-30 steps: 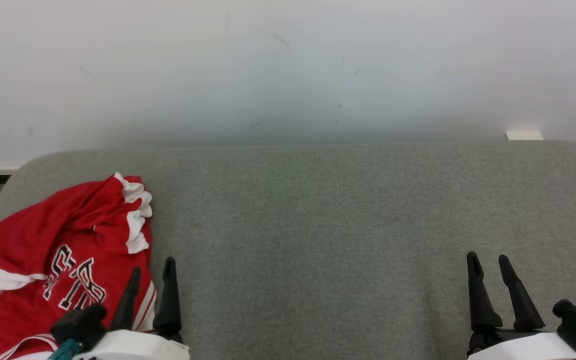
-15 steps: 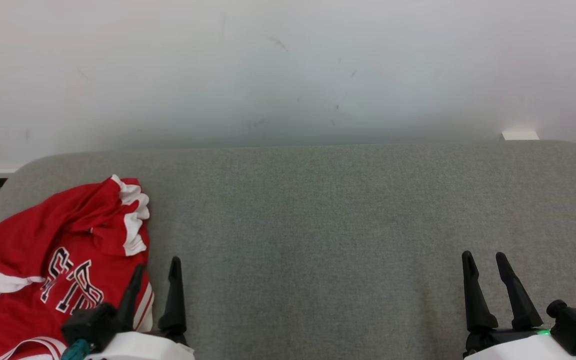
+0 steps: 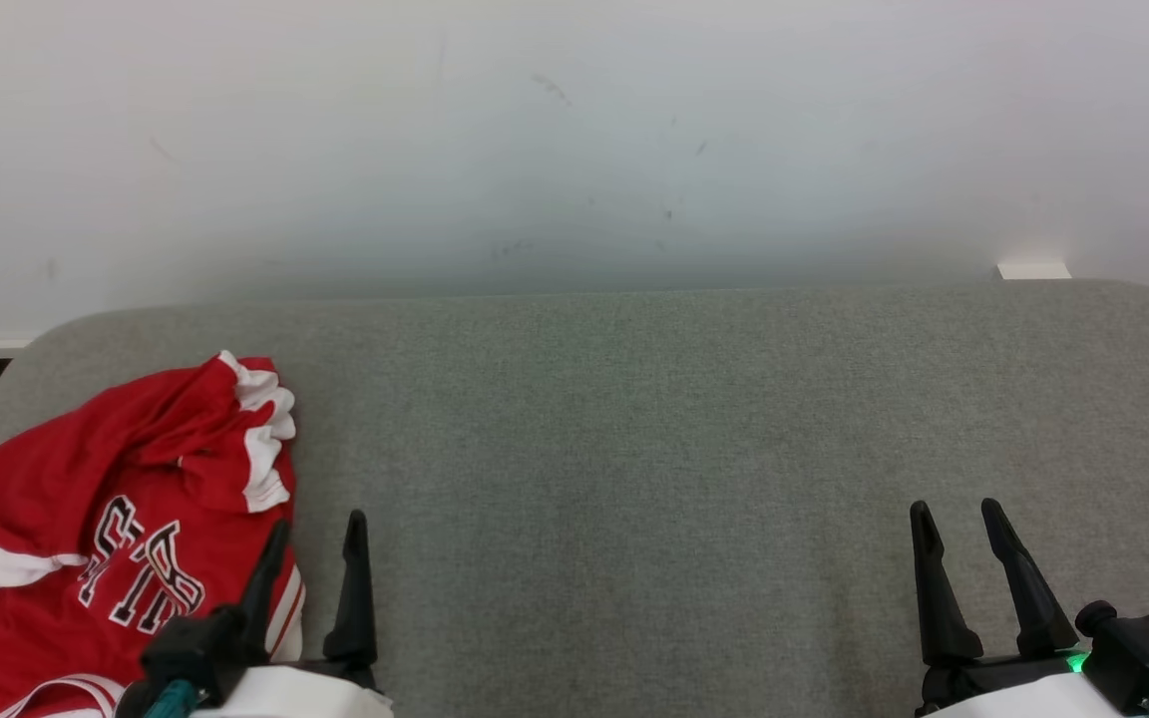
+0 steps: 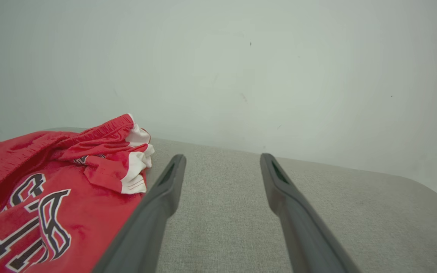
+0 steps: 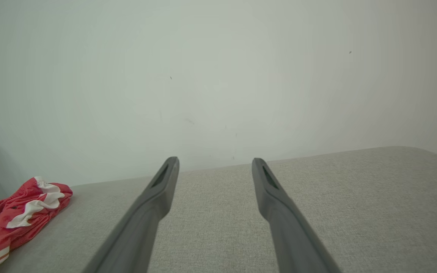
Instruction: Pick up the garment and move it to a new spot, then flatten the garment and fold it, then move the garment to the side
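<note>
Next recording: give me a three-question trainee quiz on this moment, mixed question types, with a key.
1. True or false: the left tool is shut on the red garment.
2. Which is nearer the garment? A left tool, B right tool.
3. Fill in: the garment lies crumpled at the robot's ___ end of the grey surface.
Key: 1 false, its jaws stand open; 2 A; 3 left.

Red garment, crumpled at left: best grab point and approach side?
Probably the bunched white-trimmed fold at the far right corner of the red garment: it stands proud of the grey surface, while the lettered part lies flatter. Bring the open left gripper, nearest it, in from the bare side on its right.
</note>
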Tool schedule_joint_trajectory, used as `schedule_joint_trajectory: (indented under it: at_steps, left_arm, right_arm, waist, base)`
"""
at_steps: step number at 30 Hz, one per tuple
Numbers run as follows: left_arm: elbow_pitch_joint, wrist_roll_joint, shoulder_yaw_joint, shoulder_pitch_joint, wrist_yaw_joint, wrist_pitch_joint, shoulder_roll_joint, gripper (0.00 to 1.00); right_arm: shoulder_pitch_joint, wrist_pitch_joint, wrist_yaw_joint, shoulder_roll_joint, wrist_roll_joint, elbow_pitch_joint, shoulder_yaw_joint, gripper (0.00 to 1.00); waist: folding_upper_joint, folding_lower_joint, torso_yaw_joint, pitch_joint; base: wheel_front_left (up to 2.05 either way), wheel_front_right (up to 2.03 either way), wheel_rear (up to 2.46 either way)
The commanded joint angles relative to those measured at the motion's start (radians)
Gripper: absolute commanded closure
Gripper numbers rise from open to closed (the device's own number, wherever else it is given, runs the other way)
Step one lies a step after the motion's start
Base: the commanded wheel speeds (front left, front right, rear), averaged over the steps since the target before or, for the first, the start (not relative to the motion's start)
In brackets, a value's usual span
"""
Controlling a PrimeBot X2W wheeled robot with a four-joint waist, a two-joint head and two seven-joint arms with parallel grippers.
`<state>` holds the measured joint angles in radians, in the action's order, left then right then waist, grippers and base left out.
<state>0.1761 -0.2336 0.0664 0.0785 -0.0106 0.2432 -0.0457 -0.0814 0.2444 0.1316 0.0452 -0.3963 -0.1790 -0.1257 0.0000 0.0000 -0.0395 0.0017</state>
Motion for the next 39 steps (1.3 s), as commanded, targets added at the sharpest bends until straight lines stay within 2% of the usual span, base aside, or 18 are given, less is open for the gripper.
schedule_joint_trajectory:
  at_steps: [1, 9, 39]
  left_arm:
    - [-0.004, 0.029, -0.001, 0.007, 0.004, 0.008, -0.007, 0.0]
    - [-0.001, 0.082, 0.001, 0.011, 0.009, 0.023, -0.008, 0.0]
    - [0.022, 0.046, 0.003, 0.012, 0.005, 0.022, -0.008, 0.0]
  right_arm:
    - [-0.011, 0.006, -0.002, 0.008, 0.02, 0.006, -0.001, 0.0]
    - [-0.016, 0.023, -0.002, 0.009, 0.061, 0.005, -0.009, 0.0]
    - [-0.007, 0.02, -0.002, 0.008, 0.036, -0.007, 0.0, 0.0]
  waist:
    - [0.0, 0.0, 0.001, 0.0]
    - [0.0, 0.0, -0.002, 0.001]
    - [0.0, 0.0, 0.016, -0.002]
  base:
    - [0.0, 0.0, 0.0]
    - [0.0, 0.0, 0.0]
    - [0.0, 0.0, 0.0]
